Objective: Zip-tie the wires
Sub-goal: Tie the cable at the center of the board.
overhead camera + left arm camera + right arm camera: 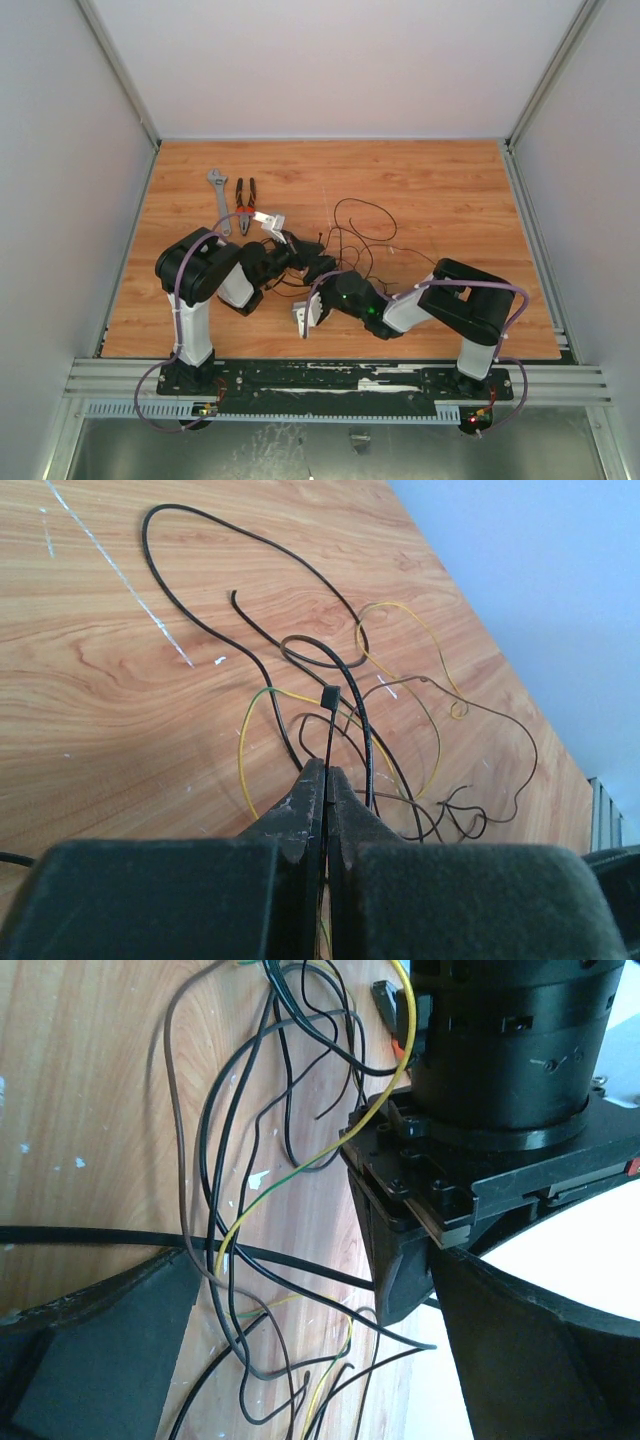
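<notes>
The wires (400,690) lie in a loose tangle of black, yellow and brown loops on the wooden table (450,190). My left gripper (327,770) is shut on the zip tie (330,735). The thin black strip runs straight out from between the jaws to its small square head among the loops. My right gripper (310,1255) stands open over the wires (225,1150), close to the left gripper's fingers (400,1260). Several strands and a thicker black strip (100,1238) cross the gap between its fingers. In the top view both grippers (318,268) meet at the tangle's near left edge.
A grey wrench (217,186) and red-handled pliers (245,203) lie at the back left of the table. Pale walls enclose the table on three sides. The arms' bases sit on a metal rail (340,380) at the near edge.
</notes>
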You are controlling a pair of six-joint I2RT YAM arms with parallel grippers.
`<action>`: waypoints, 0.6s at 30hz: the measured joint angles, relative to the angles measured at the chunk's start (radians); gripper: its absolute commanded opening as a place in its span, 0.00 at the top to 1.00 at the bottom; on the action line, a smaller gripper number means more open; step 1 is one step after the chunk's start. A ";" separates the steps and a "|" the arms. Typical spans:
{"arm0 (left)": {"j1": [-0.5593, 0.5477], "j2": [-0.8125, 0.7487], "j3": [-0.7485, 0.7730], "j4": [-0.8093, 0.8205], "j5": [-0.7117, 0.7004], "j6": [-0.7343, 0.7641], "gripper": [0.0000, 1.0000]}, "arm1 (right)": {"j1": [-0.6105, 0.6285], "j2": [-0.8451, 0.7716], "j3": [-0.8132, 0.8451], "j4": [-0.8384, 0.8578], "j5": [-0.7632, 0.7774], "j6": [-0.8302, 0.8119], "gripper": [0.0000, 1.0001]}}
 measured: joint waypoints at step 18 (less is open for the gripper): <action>0.002 0.001 0.001 -0.013 0.006 -0.004 1.00 | 0.049 0.024 -0.003 0.037 0.066 0.002 0.11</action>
